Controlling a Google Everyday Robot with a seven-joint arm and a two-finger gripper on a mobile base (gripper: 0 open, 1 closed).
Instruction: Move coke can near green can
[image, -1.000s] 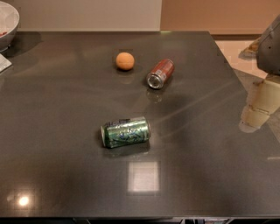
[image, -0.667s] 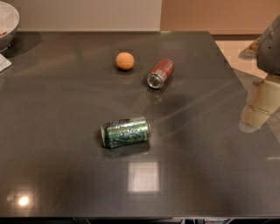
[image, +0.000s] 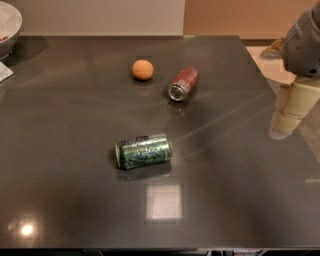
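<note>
The coke can (image: 183, 83), dark red with silver ends, lies on its side on the dark table (image: 65, 130), its silver end facing the front left. The green can (image: 144, 151) lies on its side nearer the front, well apart from the coke can. My gripper (image: 289, 117) hangs at the table's right edge, cream-coloured, far to the right of both cans and holding nothing that I can see.
An orange ball-like fruit (image: 143, 69) sits to the left of the coke can. A white bowl (image: 7, 25) stands at the back left corner. The table's right edge runs just beside the gripper.
</note>
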